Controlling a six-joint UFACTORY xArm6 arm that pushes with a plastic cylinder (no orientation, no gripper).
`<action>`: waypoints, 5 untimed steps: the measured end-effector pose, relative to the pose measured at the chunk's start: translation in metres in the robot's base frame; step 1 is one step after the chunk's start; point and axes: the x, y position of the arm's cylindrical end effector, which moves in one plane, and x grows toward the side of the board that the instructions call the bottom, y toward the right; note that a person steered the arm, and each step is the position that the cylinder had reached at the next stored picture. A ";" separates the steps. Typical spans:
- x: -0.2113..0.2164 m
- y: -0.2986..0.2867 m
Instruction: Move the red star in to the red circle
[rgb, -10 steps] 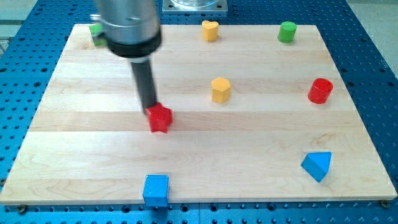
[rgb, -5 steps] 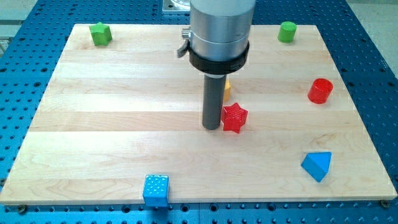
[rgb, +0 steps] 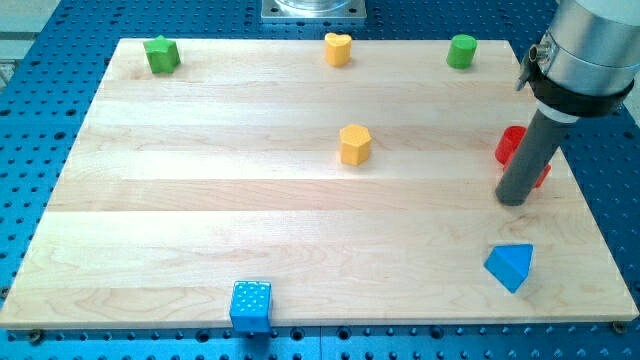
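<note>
Six small coloured blocks besides the red pair lie on the pale wooden desk (rgb: 200, 190), which sits on a blue perforated base (rgb: 30, 120). My tip (rgb: 513, 201), the lower end of the straight dark rod, rests on the desk at the view's right, and the rod partly hides two red pieces. The red circle (rgb: 510, 146), a short cylinder, shows at the rod's left edge; a sliver of red, seemingly the red star (rgb: 543, 177), peeks out at its right edge, so the star lies beside the circle, though contact cannot be judged. No jaws exist on this arm, only the rod. Below the tip sits a blue triangular block (rgb: 510, 266). A yellow hexagonal block (rgb: 355, 145) lies mid-desk, a yellow heart-shaped block (rgb: 338, 48) at the top, a green cylinder (rgb: 461, 51) top right, a green star-like block (rgb: 160, 54) top left, and a blue cube (rgb: 250, 305) at the bottom edge.
</note>
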 end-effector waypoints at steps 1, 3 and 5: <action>-0.004 0.016; 0.006 0.033; -0.025 0.033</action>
